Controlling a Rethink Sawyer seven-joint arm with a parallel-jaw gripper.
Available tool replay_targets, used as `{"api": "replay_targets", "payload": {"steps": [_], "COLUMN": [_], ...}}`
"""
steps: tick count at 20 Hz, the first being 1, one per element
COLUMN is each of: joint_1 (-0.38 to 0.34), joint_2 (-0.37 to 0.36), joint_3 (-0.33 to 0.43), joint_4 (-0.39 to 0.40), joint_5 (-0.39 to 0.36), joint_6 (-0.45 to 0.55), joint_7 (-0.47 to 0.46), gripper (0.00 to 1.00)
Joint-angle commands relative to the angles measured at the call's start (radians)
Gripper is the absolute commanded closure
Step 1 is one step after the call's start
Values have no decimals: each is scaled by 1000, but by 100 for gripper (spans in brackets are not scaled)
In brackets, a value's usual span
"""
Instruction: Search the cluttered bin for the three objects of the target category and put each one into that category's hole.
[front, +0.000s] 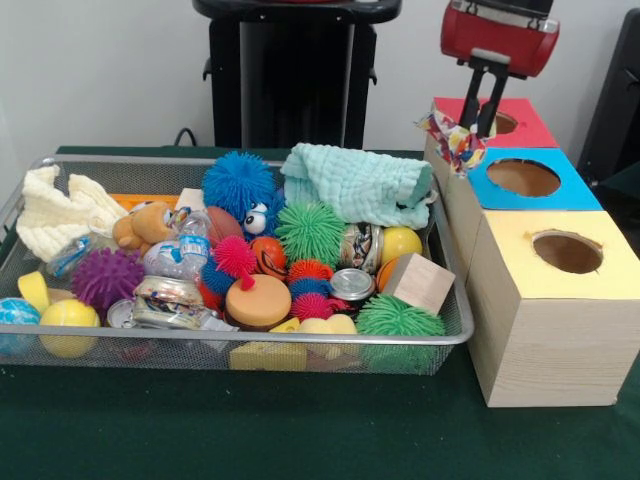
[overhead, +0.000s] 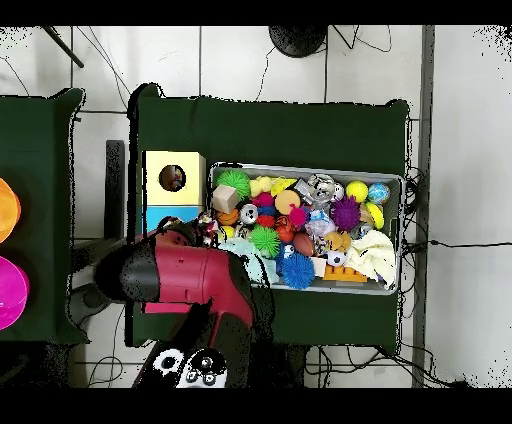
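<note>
The bin (front: 300, 342) of silver wire mesh sits on the green table, full of mixed things; it also shows in the overhead view (overhead: 400, 232). The hole (front: 567, 251) in the yellow top of the nearest wooden box is open and uncovered, and it also shows from above (overhead: 172, 178). My gripper (front: 486, 125) hangs from the red arm over the red-topped box (front: 525, 128), close to the bin. A crinkly multicoloured item (front: 452, 140) is at its tips by that box's left edge. It is held.
The blue-topped box (front: 525, 178) stands between the red and yellow ones. The bin holds a blue spiky ball (front: 238, 183), a green spiky ball (front: 309, 232), a mint cloth (front: 360, 185), a wooden block (front: 420, 282), a teddy bear (front: 145, 225) and cans (front: 352, 283). The arm (overhead: 190, 280) hides the red box from above.
</note>
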Motion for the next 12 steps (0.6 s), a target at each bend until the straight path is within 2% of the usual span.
{"api": "replay_targets", "payload": {"steps": [1,9,12], "joint_1": [37,77,103], "joint_2": [58,84,97], "joint_3": [-12,-19,-35], "joint_4": [37,-22,-71], "joint_5": [83,117,125], "joint_6": [123,160,201], "joint_7": [315,340,349], "gripper": [100,100,100]}}
